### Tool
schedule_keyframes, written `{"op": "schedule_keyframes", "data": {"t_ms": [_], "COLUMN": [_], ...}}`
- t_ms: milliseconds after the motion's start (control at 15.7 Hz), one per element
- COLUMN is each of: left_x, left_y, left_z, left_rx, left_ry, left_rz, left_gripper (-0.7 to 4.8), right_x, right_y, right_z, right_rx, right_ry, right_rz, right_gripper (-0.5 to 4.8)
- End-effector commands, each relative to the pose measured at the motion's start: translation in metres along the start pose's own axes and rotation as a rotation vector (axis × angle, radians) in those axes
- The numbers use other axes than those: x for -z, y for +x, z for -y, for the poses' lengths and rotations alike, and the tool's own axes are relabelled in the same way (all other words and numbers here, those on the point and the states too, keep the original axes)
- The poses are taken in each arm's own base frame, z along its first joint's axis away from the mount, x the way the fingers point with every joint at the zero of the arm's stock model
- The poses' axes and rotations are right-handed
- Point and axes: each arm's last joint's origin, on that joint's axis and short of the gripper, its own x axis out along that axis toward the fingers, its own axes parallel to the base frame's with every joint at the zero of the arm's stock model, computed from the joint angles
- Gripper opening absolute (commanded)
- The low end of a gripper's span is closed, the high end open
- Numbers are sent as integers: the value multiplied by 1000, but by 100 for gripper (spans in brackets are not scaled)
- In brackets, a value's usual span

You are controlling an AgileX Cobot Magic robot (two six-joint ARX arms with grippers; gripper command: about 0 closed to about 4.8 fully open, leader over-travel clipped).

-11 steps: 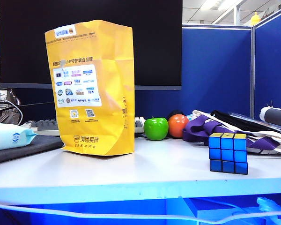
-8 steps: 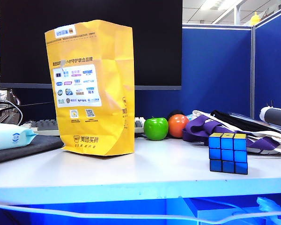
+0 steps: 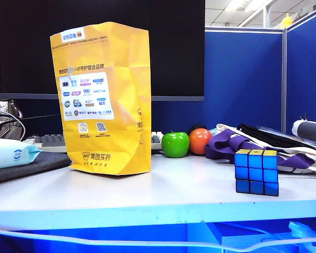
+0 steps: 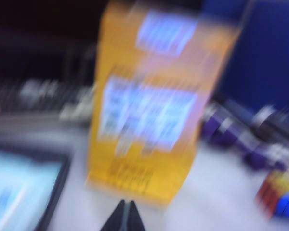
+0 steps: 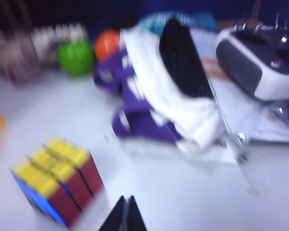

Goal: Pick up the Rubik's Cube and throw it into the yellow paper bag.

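Nothing shifted lately, task not begun. Left gripper [image 4: 124,211] and right gripper [image 5: 124,208] seen only in wrist views, jaws clenched, empty. Rubik's Cube [image 3: 256,172] parked near right on desk [image 3: 163,195]. Yellow paper bag [image 3: 102,97] stood farther left, upright.

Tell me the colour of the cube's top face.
Yellow. The cube shows its top face best in the right wrist view, with red and blue on the sides.

The left arm's dark two-finger claw [image 4: 124,215] and the right arm's matching claw [image 5: 124,212] both have fingertips pressed together, holding nothing
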Motion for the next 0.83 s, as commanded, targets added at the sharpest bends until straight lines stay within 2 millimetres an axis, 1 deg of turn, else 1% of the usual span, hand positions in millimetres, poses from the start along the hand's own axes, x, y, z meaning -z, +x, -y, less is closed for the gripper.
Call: {"op": "schedule_keyframes", "data": {"t_ms": [64, 192, 319, 383, 511, 575, 703, 831], "left_x": [-40, -56, -64, -68, -78, -88, -96, -98], "left_y": [-7, -8, 1, 7, 29, 46, 65, 81], "left_z": [14, 18, 16, 14, 6, -1, -8, -6], "left_rx": [54, 57, 87, 140, 287, 375, 428, 409], "left_ry": [22, 27, -11, -33, -97, -132, -145, -67], "left_rz": [137, 144, 72, 20, -115, -191, -248, -273], "left_gripper": [-5, -5, -5, -5, -5, -5, -5, -3], "right_x": [-9, -18, -22, -22, -22, -22, -21, -20], "right_y": [0, -2, -3, -3, -3, -3, -3, -2], "right_z": [-2, -6, -9, -9, -9, -9, -9, -9], "right_rx": [-35, -142, -233, -247, -255, -257, -259, -244], "right_ry": [73, 108, 118, 116, 115, 136, 154, 157], "right_rz": [117, 189, 217, 217, 218, 213, 203, 186], "right_gripper": [-5, -5, -5, -5, -5, -5, -5, -5]}}
